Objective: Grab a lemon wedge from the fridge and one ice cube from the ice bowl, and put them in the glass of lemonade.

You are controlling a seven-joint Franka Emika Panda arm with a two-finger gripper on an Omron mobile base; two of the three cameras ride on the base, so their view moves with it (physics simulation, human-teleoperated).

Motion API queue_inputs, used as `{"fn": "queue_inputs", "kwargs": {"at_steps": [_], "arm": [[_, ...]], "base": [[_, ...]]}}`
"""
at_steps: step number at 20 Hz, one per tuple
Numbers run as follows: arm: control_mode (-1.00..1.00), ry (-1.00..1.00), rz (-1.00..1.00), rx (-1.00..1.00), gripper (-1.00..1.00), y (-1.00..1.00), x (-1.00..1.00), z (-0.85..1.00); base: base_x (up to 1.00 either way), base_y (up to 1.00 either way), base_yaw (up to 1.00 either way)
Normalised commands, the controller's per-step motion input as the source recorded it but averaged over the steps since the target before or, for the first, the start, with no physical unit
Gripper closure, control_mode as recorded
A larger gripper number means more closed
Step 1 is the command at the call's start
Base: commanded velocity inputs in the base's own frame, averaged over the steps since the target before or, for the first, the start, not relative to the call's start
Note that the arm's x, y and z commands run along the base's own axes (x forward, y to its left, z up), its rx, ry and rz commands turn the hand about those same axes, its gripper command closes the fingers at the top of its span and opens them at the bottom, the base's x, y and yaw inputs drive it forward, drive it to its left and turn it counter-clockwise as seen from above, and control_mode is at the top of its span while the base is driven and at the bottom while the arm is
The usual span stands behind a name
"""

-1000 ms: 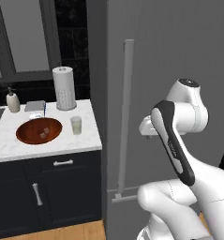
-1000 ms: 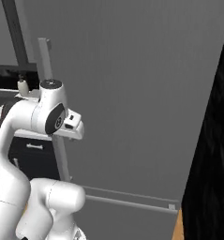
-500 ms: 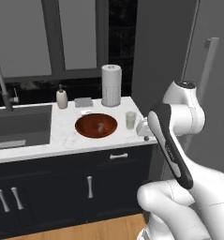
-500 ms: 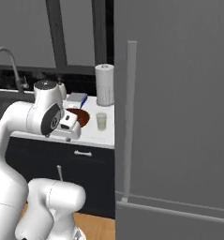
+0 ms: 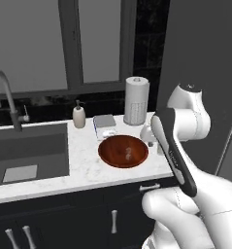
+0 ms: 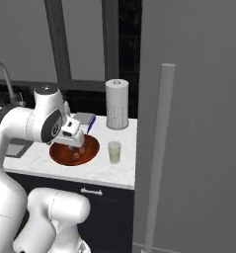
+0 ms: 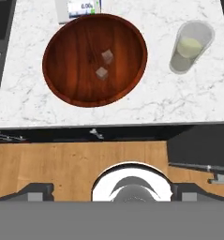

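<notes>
The ice bowl sits flat on the marble counter, mouth up, with two ice cubes lying near its centre, apart from each other. The glass of lemonade stands upright just beside the bowl. The arm is folded short of the counter edge, the claw pointing down above the floor, its jaws spread wide and empty. The right base view shows the closed fridge with its long vertical handle; the left base view shows the sink and faucet.

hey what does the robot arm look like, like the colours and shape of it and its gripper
The arm is glossy white with rounded, bulbous links and dark grey joint caps; a long black band runs down one link. No loose cables are visible. The gripper has a boxy white hand; its small dark finger tips look squared.
</notes>
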Motion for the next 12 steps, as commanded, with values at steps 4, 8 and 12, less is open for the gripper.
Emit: {"fn": "queue_inputs", "kwargs": {"at_steps": [4,8,12], "arm": [[1.00,0.00,0.00,0.00,-1.00,0.00,0.00,0.00],[1.00,0.00,0.00,0.00,-1.00,0.00,0.00,0.00],[-1.00,0.35,-0.18,-0.08,-1.00,0.32,0.42,-0.19]], "base": [[0.51,0.02,-0.11],[0.47,0.03,-0.18],[0.00,0.00,0.00]]}}
